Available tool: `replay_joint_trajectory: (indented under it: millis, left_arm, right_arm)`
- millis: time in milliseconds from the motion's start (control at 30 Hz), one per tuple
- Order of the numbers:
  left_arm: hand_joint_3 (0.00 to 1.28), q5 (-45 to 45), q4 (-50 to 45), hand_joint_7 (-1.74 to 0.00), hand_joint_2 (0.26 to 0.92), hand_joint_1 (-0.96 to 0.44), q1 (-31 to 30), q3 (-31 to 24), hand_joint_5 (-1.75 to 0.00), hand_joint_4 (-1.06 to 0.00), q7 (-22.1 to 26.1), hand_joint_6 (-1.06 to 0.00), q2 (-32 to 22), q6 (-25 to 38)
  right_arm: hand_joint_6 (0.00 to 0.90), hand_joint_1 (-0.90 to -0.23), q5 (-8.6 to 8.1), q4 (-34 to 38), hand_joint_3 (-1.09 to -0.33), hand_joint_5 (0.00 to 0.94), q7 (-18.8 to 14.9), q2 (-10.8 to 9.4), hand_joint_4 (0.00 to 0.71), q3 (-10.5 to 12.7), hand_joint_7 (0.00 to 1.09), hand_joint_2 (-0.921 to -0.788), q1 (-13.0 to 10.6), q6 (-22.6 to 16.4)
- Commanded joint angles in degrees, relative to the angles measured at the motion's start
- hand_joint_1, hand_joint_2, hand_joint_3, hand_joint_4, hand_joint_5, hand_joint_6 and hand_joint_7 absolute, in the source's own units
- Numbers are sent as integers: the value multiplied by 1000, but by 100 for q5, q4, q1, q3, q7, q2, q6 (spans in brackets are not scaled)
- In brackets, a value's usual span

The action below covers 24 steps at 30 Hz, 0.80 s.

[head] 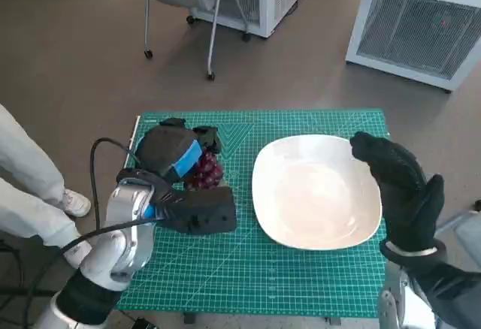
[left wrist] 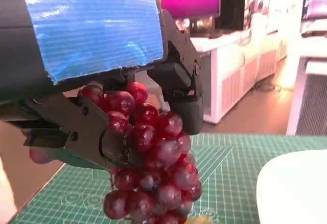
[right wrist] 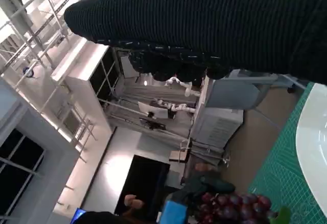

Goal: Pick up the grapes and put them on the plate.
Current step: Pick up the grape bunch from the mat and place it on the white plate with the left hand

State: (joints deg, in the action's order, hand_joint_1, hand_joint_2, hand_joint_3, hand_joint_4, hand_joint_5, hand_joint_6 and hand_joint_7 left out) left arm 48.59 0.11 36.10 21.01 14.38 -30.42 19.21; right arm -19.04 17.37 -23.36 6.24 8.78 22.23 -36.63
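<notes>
My left hand [head: 174, 156] grips a bunch of dark red grapes [head: 204, 171] at the left of the green cutting mat [head: 248, 284]. The left wrist view shows the grapes [left wrist: 150, 168] hanging from my black fingers [left wrist: 87, 132], lifted off the mat. The white plate [head: 316, 192] lies on the mat to the right, with nothing on it. My gloved right hand [head: 402, 186] hovers at the plate's right edge, fingers apart and holding nothing. In the right wrist view the grapes [right wrist: 232, 206] and the plate's rim [right wrist: 312, 132] show beyond the glove.
A person's legs in pale trousers and a white shoe [head: 71, 203] are at the left of the table. A chair on casters [head: 195, 13] and white cabinets [head: 421, 28] stand on the floor beyond the far edge.
</notes>
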Motion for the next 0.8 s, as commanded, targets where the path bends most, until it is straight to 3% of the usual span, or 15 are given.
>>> replay_joint_trajectory:
  millis: [33, 800]
  left_arm:
    - [50, 35, -161, -914, 899, 2, -175, -171, -1246, -739, -151, -738, -56, -160]
    - [45, 144, -330, -879, 903, 3, -74, -332, -1274, -730, 77, -751, 55, -321]
  right_arm:
    - [247, -474, -55, 94, -551, 13, -29, -41, 657, 10, 814, -921, 2, 63]
    - [248, -474, -58, 65, -551, 13, -2, -88, 657, 12, 813, -921, -48, 45]
